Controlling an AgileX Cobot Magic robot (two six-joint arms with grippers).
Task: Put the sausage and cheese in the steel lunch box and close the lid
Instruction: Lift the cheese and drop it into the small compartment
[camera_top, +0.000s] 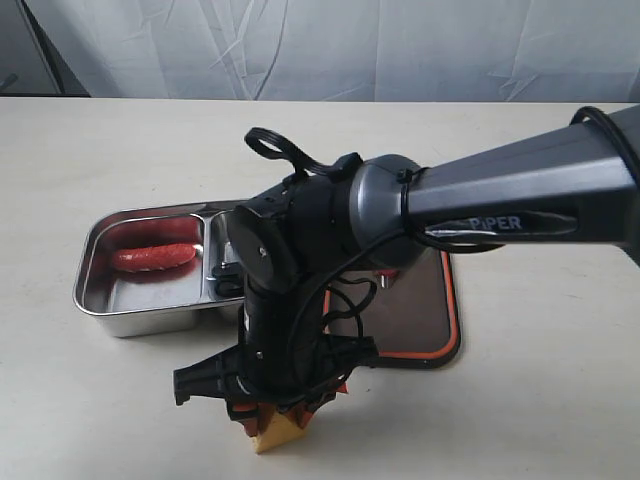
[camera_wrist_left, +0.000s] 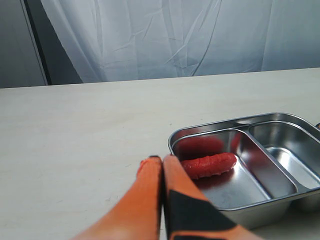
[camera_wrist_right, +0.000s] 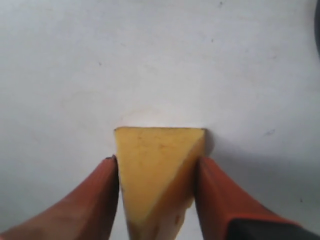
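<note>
The red sausage (camera_top: 153, 257) lies in the larger compartment of the steel lunch box (camera_top: 90, 250), seen too in the left wrist view as sausage (camera_wrist_left: 209, 165) inside the box (camera_wrist_left: 172, 140). Near the table's front edge, the yellow cheese (camera_top: 278, 436) wedge rests on the table under my right gripper (camera_top: 280, 415). In the right wrist view the cheese (camera_wrist_right: 155, 165) sits between the two orange fingers of my right gripper (camera_wrist_right: 156, 162), and both press on its sides. My left gripper (camera_wrist_left: 162, 158) is shut and holds nothing, raised well above the table. The dark lid (camera_top: 420, 310) lies flat right of the box.
The right arm (camera_top: 520, 200) reaches across from the right and hides much of the lid and the box's smaller compartment. That smaller compartment (camera_wrist_left: 290, 155) holds nothing in the left wrist view. A white curtain (camera_top: 330, 40) hangs behind the table.
</note>
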